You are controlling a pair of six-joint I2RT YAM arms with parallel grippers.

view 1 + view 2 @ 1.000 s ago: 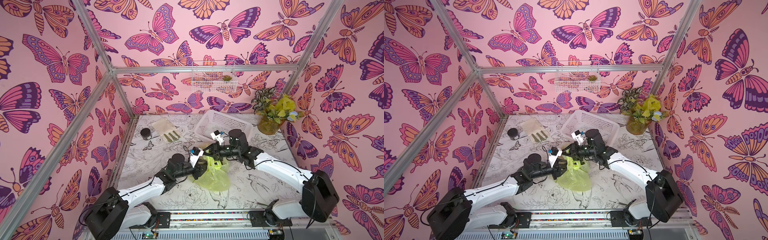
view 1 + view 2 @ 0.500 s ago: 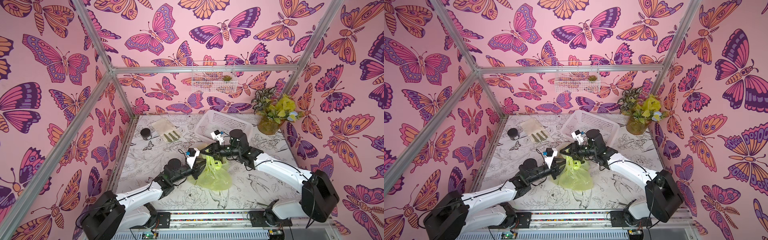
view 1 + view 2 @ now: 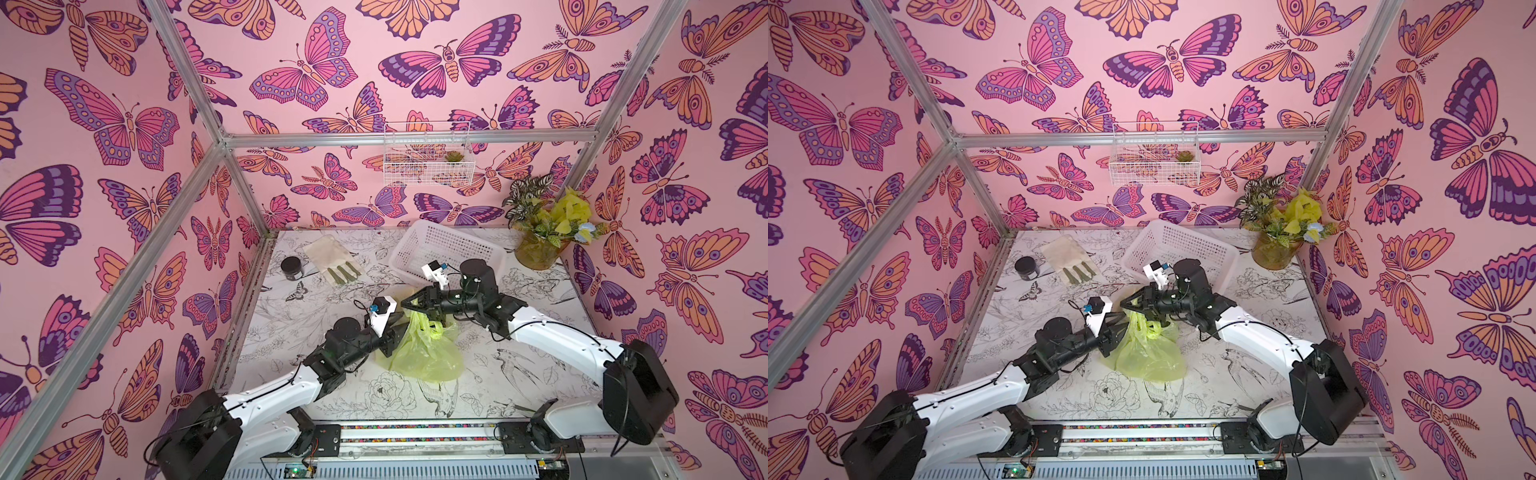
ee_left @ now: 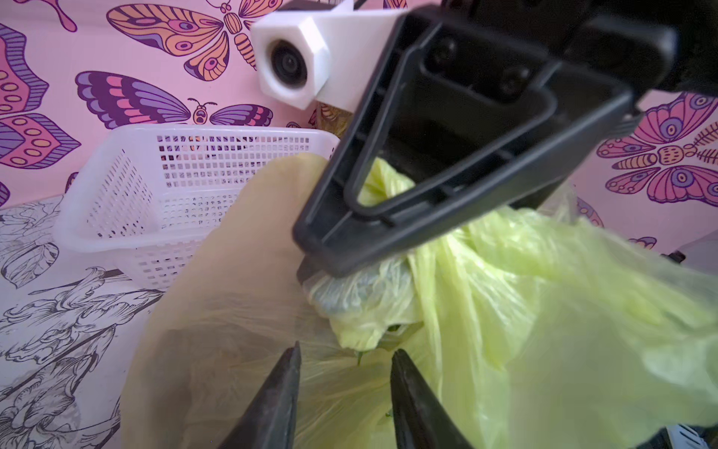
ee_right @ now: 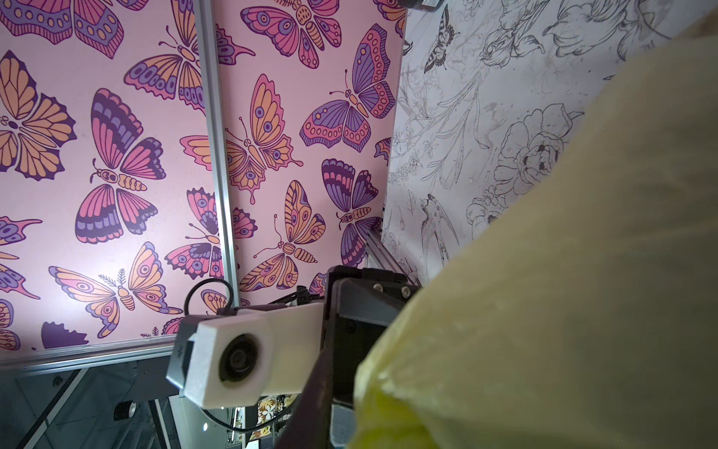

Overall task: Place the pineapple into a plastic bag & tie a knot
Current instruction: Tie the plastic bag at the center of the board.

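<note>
Knotting looks to be the step in hand: the pineapple cannot be made out, though the bulging plastic bag [image 3: 428,353] suggests it is already inside. Both arms reach low over the table and meet nearly tip to tip above the bag. The right arm [image 3: 557,336] comes in stretched almost level. The left arm [image 3: 274,395] rises from its base with the elbow bent, its forearm pointing toward the right claw.

The bag rests on the table beneath the right claw and just ahead of the left claw, with its neck gathered upward. A white basket [image 4: 155,186] lies beyond the right claw.

The right claw [image 4: 322,268] is clamped on the bunched plastic at the neck and holds it up. Just under that grip sits the knot [image 4: 365,311], a small twisted lump that seems loose. The left claw [image 4: 345,352] stands parted and grips nothing, its fingertips [image 4: 293,361] just short of the lump.

Next, I judge, the left claw needs to close on a free handle loop and pull away from the right claw, cinching the twist without tearing the thin film.
</note>
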